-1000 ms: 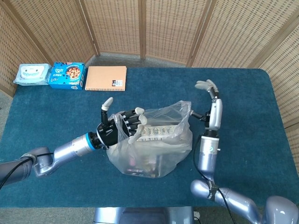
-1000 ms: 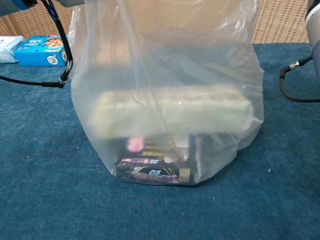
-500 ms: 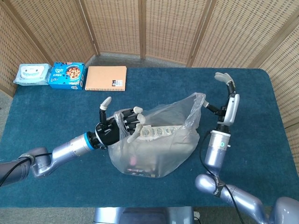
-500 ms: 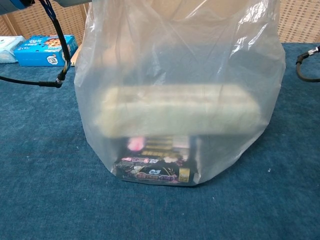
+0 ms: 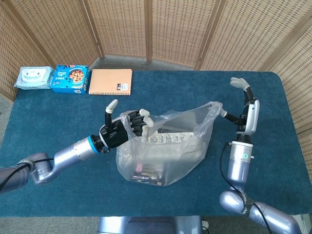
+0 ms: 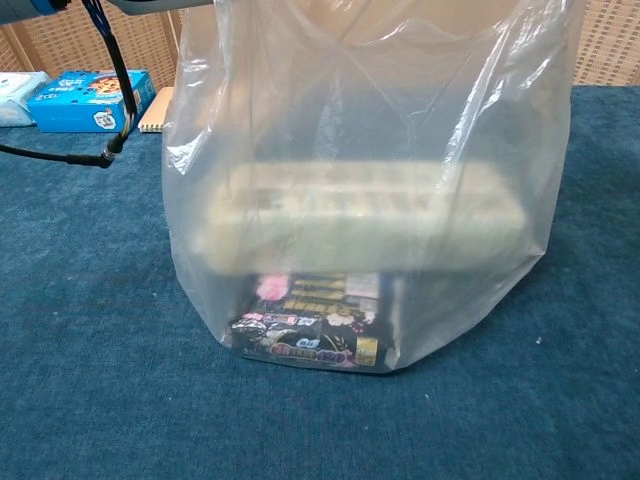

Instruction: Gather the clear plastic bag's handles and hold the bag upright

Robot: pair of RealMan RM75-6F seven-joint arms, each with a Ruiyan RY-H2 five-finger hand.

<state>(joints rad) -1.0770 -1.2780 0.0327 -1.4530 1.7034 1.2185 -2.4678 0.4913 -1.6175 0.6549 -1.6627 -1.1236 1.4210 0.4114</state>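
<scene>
Blue table (image 5: 58, 122) filling most of the head view. At frame centre, clear plastic bag (image 5: 163, 148) standing on it, crinkled and see-through, mouth stretched wide; a long pale package (image 6: 360, 225) lying across inside, a dark printed packet (image 6: 305, 340) at the bottom. Left of centre, left hand (image 5: 122, 130) curled around the bag's near handle. At right, right hand (image 5: 246, 105) raised, fingers together, thumb hooking the other handle. Upper left: orange notebook (image 5: 110, 81), blue box (image 5: 69, 79), wipes pack (image 5: 33, 77).
</scene>
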